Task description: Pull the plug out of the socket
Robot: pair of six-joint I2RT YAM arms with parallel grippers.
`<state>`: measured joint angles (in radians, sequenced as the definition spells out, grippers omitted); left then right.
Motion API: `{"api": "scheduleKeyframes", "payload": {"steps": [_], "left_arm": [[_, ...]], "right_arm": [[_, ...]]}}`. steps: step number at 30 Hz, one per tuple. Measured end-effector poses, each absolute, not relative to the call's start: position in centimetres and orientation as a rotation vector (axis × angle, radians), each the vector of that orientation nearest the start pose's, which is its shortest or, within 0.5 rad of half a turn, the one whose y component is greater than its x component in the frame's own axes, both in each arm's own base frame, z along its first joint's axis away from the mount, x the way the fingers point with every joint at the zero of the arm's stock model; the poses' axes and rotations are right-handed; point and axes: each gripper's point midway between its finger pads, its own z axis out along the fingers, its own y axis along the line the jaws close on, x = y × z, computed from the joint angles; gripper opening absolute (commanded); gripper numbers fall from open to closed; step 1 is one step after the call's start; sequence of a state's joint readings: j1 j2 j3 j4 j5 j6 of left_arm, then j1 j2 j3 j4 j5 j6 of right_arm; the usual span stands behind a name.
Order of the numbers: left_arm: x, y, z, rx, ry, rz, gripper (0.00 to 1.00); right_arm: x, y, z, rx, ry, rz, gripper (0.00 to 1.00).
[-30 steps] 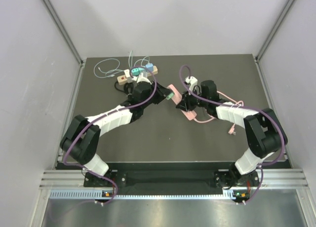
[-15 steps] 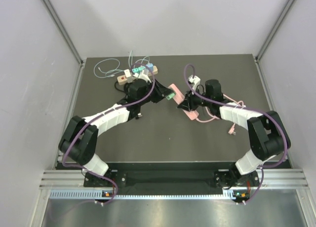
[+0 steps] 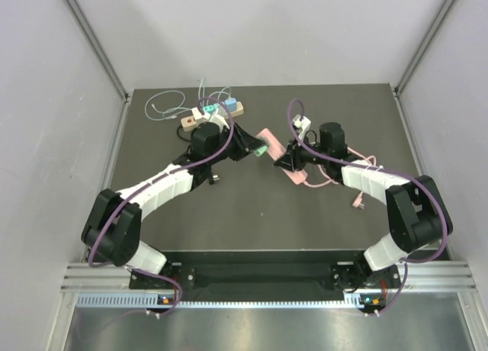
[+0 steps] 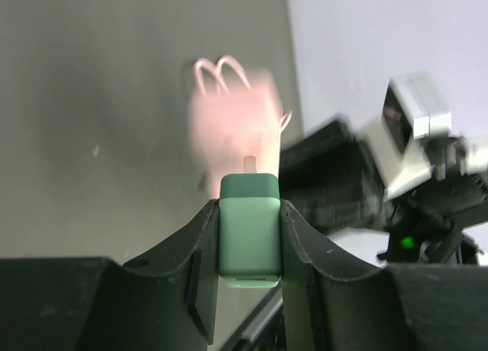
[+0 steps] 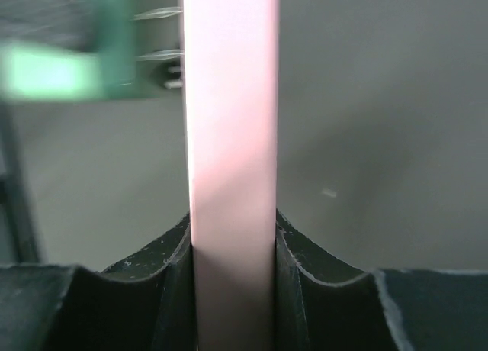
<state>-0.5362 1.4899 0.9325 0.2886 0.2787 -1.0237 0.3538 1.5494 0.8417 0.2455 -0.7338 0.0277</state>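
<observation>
My left gripper (image 3: 256, 146) is shut on a green plug (image 3: 261, 149). In the left wrist view the plug (image 4: 248, 229) sits clamped between the fingers of that gripper (image 4: 248, 214), and a bare metal prong shows between it and the blurred pink socket strip (image 4: 232, 126). My right gripper (image 3: 284, 159) is shut on the pink socket strip (image 3: 279, 154), held off the table. In the right wrist view the strip (image 5: 229, 99) runs up between the fingers of that gripper (image 5: 231, 229). The green plug (image 5: 53, 69) shows at its left with two prongs exposed.
A wooden power strip (image 3: 189, 119) with several coloured plugs lies at the back left, with white cables (image 3: 164, 103) looped beside it. The pink cable (image 3: 335, 175) trails right to its own plug (image 3: 357, 202). Grey walls close in both sides.
The left arm has swung forward and to the left, and the right wrist has shifted slightly right. Both grippers keep their holds. The green plug stays beside the pink strip.
</observation>
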Motion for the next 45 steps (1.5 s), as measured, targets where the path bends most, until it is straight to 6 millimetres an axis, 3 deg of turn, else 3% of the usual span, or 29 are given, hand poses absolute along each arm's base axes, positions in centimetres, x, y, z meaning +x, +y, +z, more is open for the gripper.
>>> {"api": "scheduleKeyframes", "payload": {"steps": [2,7,14,17,22,25,28,36,45], "left_arm": [[34.7,-30.1,21.3,-0.293,2.058,-1.279,0.00],[33.3,-28.8,21.3,-0.320,2.116,-1.243,0.00],[32.6,-27.1,20.2,-0.324,2.171,-1.174,0.00],[32.6,-23.8,18.9,-0.379,2.202,-1.082,0.00],[32.6,-14.1,15.5,-0.626,2.243,-0.803,0.00],[31.5,-8.4,13.1,-0.797,2.285,-0.565,0.00],[29.8,-4.8,11.0,-0.899,2.339,-0.367,0.00],[27.2,0.6,7.4,-1.090,2.408,-0.064,0.00],[24.2,2.6,3.9,-1.204,2.557,0.177,0.00]], "right_arm": [[34.7,24.3,13.2,-0.721,1.918,0.909,0.00],[39.3,18.7,12.3,-0.455,1.999,0.639,0.00],[39.9,18.0,12.1,-0.414,2.009,0.586,0.00],[39.6,18.1,12.3,-0.430,2.003,0.628,0.00],[39.3,18.0,12.3,-0.436,1.998,0.686,0.00],[39.3,17.9,12.5,-0.430,1.991,0.703,0.00],[39.2,17.9,12.5,-0.429,1.992,0.718,0.00],[39.1,17.9,12.7,-0.429,1.988,0.740,0.00],[39.1,17.7,12.8,-0.415,1.989,0.760,0.00]]}}
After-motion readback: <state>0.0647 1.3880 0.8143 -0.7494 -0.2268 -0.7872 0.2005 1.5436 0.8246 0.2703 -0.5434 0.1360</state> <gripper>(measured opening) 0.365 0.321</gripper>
